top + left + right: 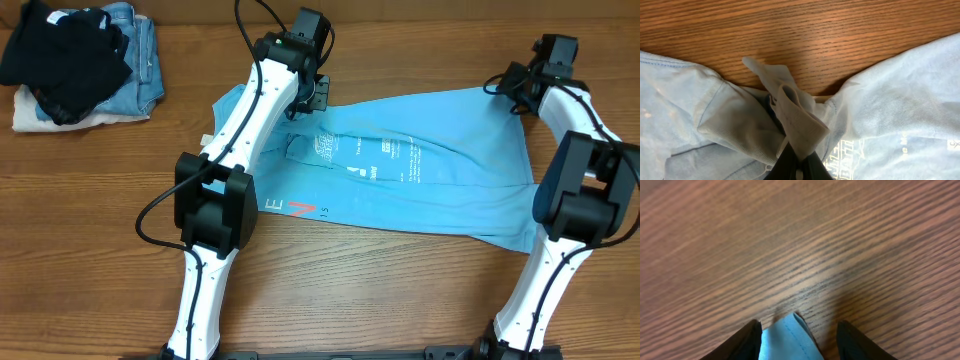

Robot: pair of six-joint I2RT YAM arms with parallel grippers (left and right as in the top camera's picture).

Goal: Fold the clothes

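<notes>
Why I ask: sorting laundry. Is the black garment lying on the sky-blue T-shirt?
No, the black garment sits on blue denim jeans, apart from the sky-blue T-shirt.

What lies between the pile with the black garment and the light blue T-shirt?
Only bare wooden table, as the overhead view shows; the pile of black garment and blue denim jeans and the light sky-blue T-shirt do not touch.

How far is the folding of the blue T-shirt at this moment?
Done: very little. The T-shirt lies spread out and wrinkled, with no neat fold visible. In hand: the left gripper pinches a bunched part of the far edge, and the right gripper stands open around a far corner. Left: nearly all the folds.
</notes>
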